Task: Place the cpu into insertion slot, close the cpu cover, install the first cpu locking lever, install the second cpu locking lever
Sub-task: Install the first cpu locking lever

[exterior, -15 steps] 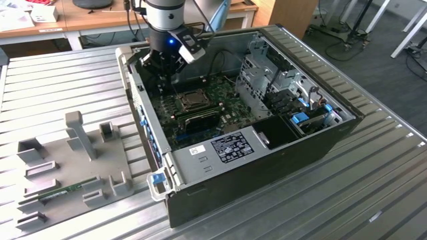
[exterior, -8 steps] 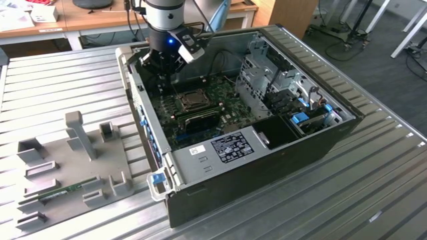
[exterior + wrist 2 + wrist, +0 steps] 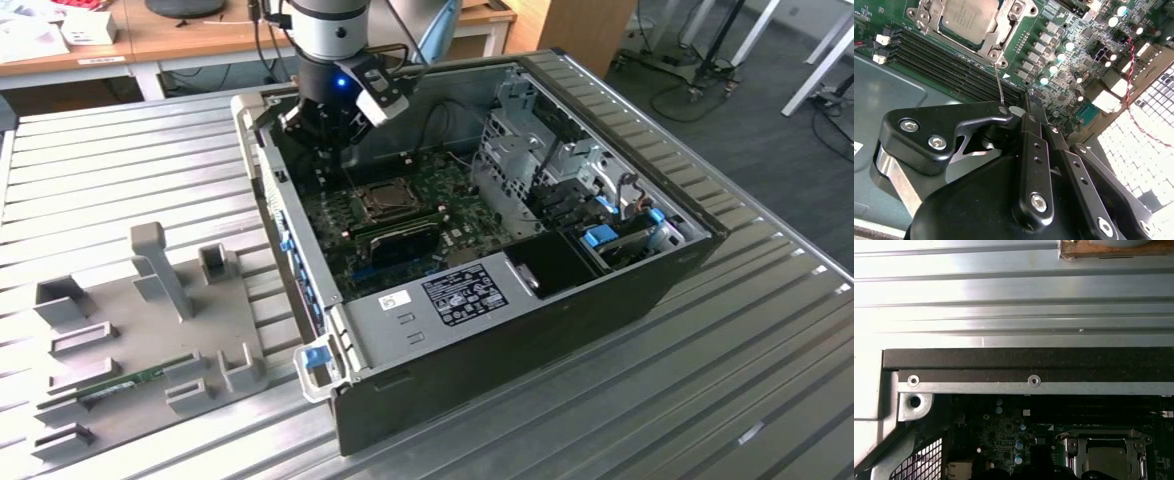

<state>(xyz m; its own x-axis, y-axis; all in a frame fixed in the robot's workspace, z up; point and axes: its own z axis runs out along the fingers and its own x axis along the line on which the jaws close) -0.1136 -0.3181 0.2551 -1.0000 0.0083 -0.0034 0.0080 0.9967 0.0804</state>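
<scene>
Arm (image 3: pixel 324 30): silver-grey cylindrical wrist segment, blue indicator light (image 3: pixel 342 82), white side bracket (image 3: pixel 383 105).
Gripper (image 3: pixel 1015 111): matte black linkage plates, silver hex-socket screws (image 3: pixel 1038 202), brushed steel strip (image 3: pixel 890 175).

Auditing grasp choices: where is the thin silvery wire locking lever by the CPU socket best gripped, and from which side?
Probably near its free end, from above: the thin silvery wire locking lever appears to stand clear there, while its foot sits tight against the corner of the silvery square cpu cover beside long black memory slots.
</scene>
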